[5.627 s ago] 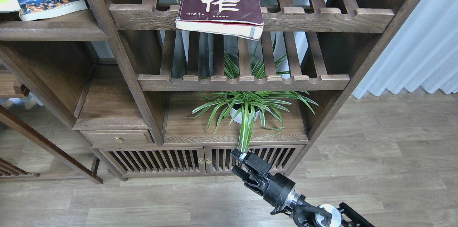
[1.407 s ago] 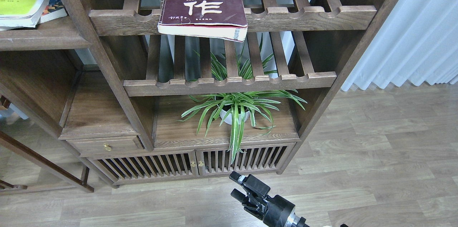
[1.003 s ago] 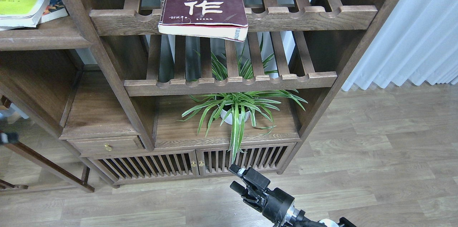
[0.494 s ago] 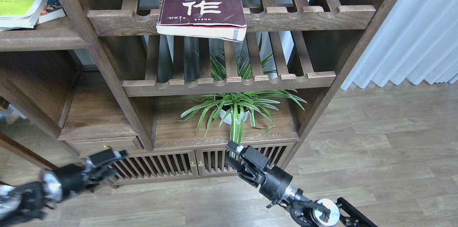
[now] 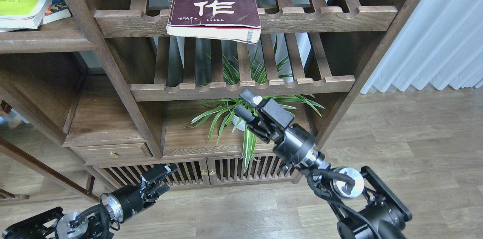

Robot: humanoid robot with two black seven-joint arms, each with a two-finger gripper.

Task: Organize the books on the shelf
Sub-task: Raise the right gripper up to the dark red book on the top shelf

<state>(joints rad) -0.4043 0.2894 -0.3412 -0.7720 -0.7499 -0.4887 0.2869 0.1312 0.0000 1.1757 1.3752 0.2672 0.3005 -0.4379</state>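
My right jaws [image 5: 243,105] hang parted and empty before the plant [image 5: 245,118]; my left jaws are open and empty too; the maroon book [image 5: 215,3] lies far up on the slatted rack [image 5: 324,20]

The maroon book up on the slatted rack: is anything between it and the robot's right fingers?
The lower slatted rack's front rail crosses just above the right gripper, between it and the maroon book. The spider plant sits behind and below the gripper.

Maroon book [image 5: 215,3] atop slatted rack [image 5: 245,20]
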